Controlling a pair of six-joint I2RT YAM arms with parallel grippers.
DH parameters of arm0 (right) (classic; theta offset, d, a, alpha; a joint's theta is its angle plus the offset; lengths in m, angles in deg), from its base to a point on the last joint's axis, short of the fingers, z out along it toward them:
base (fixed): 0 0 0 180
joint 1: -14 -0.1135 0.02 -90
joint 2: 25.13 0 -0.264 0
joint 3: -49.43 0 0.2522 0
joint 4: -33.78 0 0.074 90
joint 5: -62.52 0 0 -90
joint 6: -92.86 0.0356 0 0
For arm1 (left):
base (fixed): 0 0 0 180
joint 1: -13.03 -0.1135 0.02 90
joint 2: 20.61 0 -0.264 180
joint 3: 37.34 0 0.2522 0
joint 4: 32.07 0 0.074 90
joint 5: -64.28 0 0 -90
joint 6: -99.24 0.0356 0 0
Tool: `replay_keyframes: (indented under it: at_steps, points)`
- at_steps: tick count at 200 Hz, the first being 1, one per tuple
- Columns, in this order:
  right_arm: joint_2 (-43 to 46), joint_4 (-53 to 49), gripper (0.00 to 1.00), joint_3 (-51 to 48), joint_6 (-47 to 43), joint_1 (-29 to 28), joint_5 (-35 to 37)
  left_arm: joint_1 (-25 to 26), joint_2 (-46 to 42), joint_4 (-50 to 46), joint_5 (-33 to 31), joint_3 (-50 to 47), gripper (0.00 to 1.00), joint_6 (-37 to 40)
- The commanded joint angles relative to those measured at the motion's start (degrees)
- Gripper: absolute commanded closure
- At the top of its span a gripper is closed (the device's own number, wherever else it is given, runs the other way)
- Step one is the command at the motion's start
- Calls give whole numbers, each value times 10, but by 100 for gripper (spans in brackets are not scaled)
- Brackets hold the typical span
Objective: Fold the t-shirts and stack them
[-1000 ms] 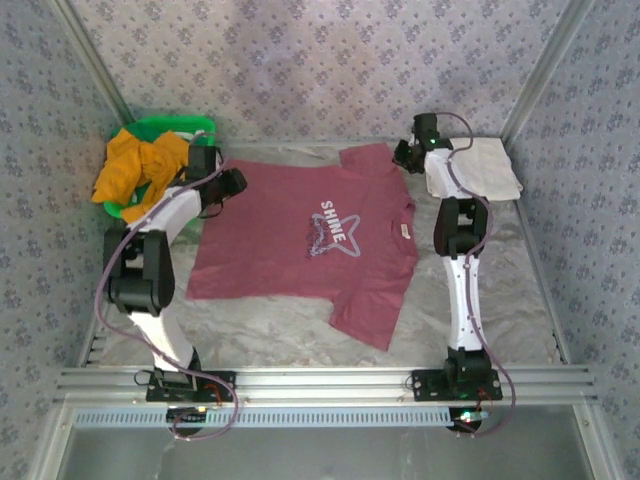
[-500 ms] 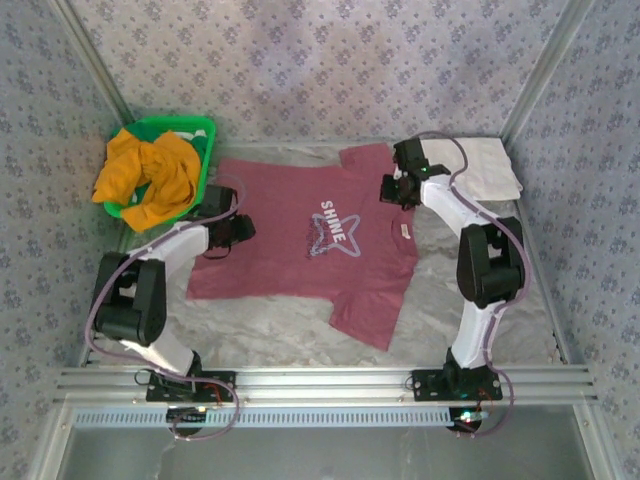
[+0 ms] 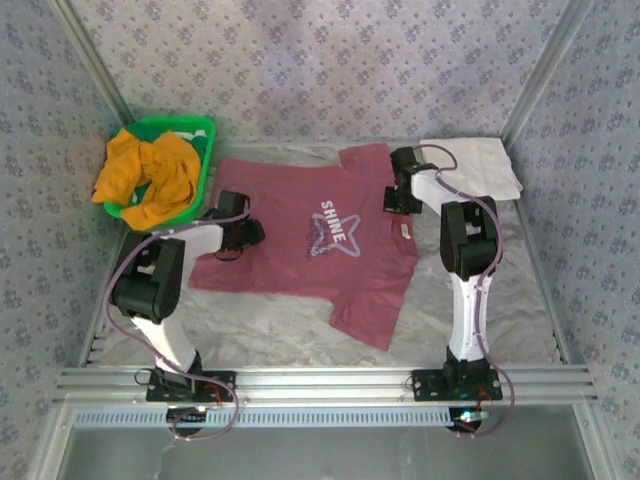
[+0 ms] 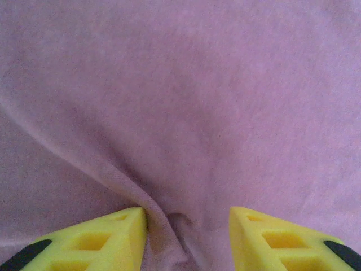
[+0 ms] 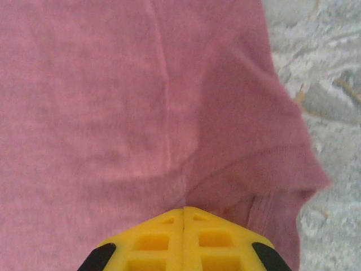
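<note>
A soft maroon t-shirt (image 3: 300,240) with a white "SHINE" star on it lies spread flat in the middle of the grey bench (image 3: 500,290). Its neck points to the right side.

The left arm bends at its elbow and lies low, reaching over to the left edge of the shirt. The left hand (image 3: 245,232) sits on the cloth there. In the left wrist view, the left hand (image 4: 188,237) has its yellow fingers (image 4: 107,237) spread apart. A small ridge of the maroon t-shirt (image 4: 180,101) is bunched up between them, touching the left one.

The right arm stands tall, then folds down at the elbow to the shirt's far shoulder. The right hand (image 3: 395,195) rests on it. In the right wrist view, the right hand (image 5: 183,237) has its fingers pressed together, pinching the maroon t-shirt (image 5: 113,101) at the shoulder. Creases run in to the tips, and the bench (image 5: 327,68) shows just beside it.

A crumpled mustard-orange t-shirt (image 3: 150,180) hangs out of a green plastic basket (image 3: 200,130) at the far left, apart from the maroon one. A white folded cloth (image 3: 485,165) lies at the far right corner.
</note>
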Motion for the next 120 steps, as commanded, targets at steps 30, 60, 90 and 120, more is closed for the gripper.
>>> replay_keyframes:
  at_steps: [30, 60, 90, 120]
  points:
    - [-68, -62, 95, 96, 4, 34, 25, 2, 46, 26, 20, 21, 57, -40]
    - [-113, -92, 95, 176, -1, 48, 12, 2, 41, 20, 19, 32, 57, -51]
    - [-146, -123, 95, 255, -2, 58, 8, -1, 1, 7, 7, 21, 56, -56]
    - [-152, -140, 94, 304, -2, 58, -24, -11, -79, -11, -14, -6, 55, -50]
